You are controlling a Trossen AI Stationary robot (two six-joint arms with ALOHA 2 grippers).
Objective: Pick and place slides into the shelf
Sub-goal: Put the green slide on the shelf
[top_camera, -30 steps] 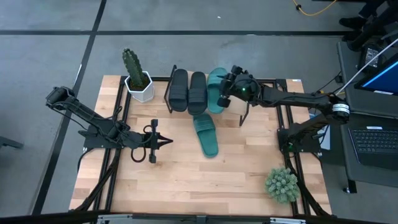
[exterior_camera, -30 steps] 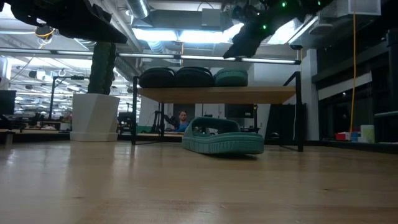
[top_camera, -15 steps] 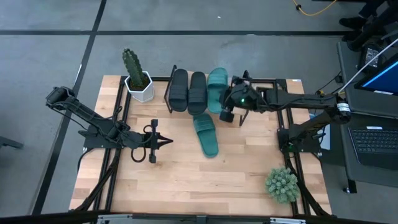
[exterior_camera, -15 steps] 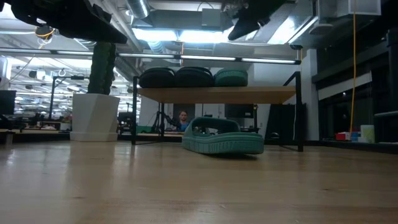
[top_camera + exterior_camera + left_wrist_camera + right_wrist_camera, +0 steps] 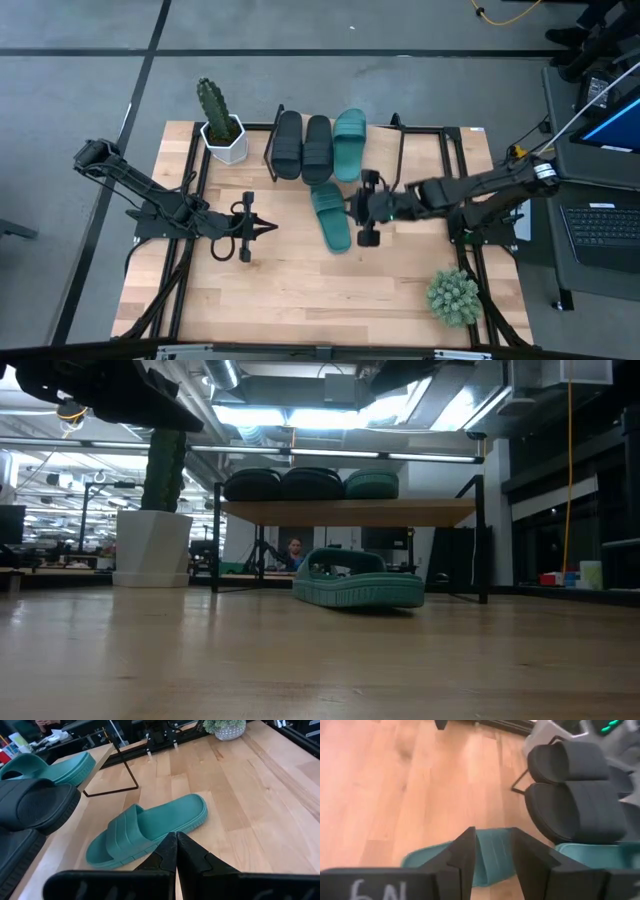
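Observation:
On the shelf (image 5: 381, 150) lie two black slides (image 5: 288, 145) (image 5: 317, 147) and one teal slide (image 5: 350, 143), side by side, soles down on its board (image 5: 345, 512). A second teal slide (image 5: 330, 215) lies sole down on the table in front of the shelf. My right gripper (image 5: 350, 208) hangs open above this slide's right edge; in the right wrist view the slide (image 5: 490, 855) shows below, between the parted fingers (image 5: 466, 845). My left gripper (image 5: 272, 228) waits shut, left of the slide, its fingers (image 5: 175, 851) pointing at the slide (image 5: 145, 827).
A cactus in a white pot (image 5: 224, 138) stands at the far left, beside the shelf. A small round plant (image 5: 453, 297) sits near the table's front right corner. The shelf's thin black legs (image 5: 125, 780) stand just behind the loose slide. Bare wood lies toward the near edge.
My right gripper has swung from above the shelf's right end toward the near edge, and now hangs over the teal slide on the table. It has also turned at the wrist. The slides have not moved.

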